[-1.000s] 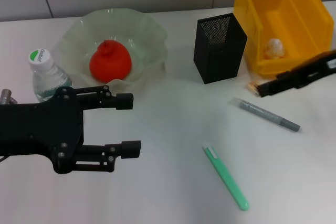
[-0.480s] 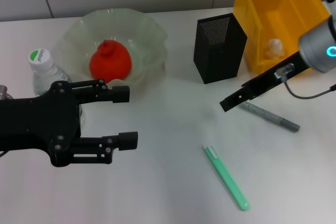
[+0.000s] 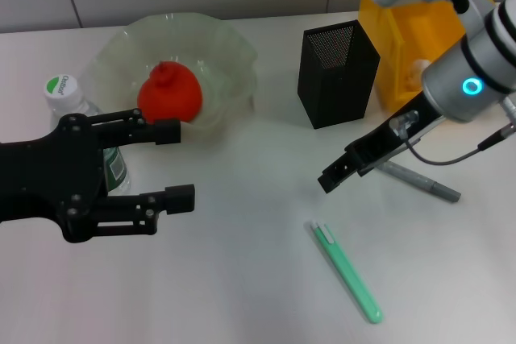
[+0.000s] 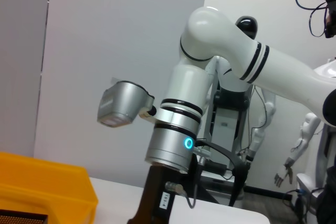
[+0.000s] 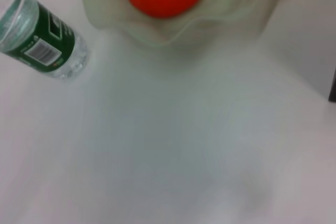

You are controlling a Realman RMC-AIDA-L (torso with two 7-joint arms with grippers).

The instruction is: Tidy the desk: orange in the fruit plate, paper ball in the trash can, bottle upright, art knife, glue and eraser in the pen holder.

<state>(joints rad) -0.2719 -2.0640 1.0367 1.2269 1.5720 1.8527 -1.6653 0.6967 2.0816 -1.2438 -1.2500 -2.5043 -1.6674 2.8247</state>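
While the left gripper (image 3: 176, 161) is hovering spread open at nine o'clock beside the upright bottle (image 3: 71, 110), the right gripper (image 3: 332, 178), fingers unreadable, is hanging near the gray pen (image 3: 421, 181), whose long axis is running from ten toward four o'clock.

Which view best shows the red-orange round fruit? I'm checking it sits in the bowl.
The head view: the red-orange round fruit lies inside the ruffled pale-green bowl. The right wrist view crops its top; the left wrist view misses it.

Bottle (image 3: 76, 122) cap bears small print, too small to read.
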